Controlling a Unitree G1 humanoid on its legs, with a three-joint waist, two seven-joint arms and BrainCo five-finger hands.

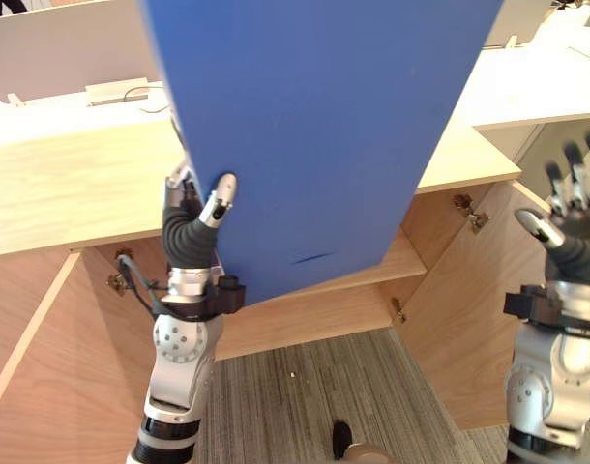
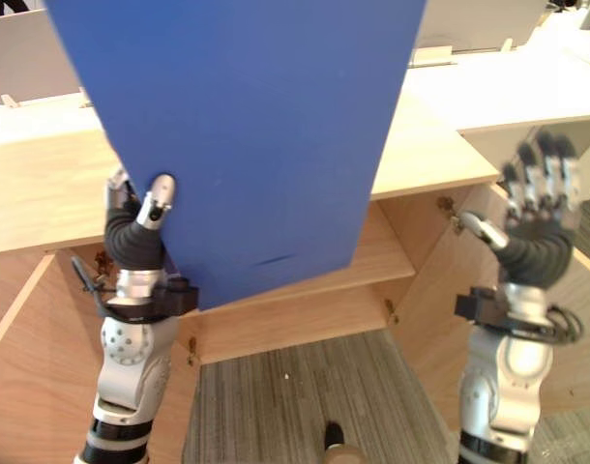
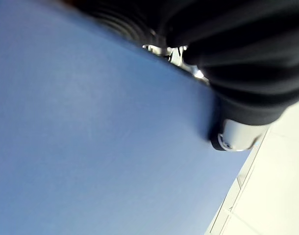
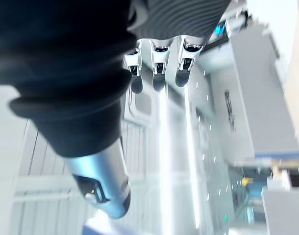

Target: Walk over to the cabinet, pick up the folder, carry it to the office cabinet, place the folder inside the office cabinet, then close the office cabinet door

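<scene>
While my left hand point(image 1: 191, 232) is up in front of me, it pinches the blue folder point(image 1: 324, 135) by its left edge. The thumb lies on the near face and the fingers point(image 1: 179, 180) go behind the sheet, where I see little of them, so they are probably pressed against the back. The folder stands nearly upright, a little tilted, and rises well above those fingers, with its lower corner beside my wrist.

Beyond the gripping fingers stands the cabinet point(image 1: 305, 324). Its pale wooden top surface point(image 1: 73, 198) is well below them. Both its doors stand open: the left door point(image 1: 24, 358) is below and outward of my left hand, and the right door point(image 1: 464, 319) is just beside my right hand point(image 1: 577, 217). Inside, a shelf point(image 1: 403, 261) shows past the folder's lower edge.

That right hand is held up well apart from the folder, its fingers straight and spread, holding nothing. Grey carpet point(image 1: 305, 396) lies beneath both hands.
</scene>
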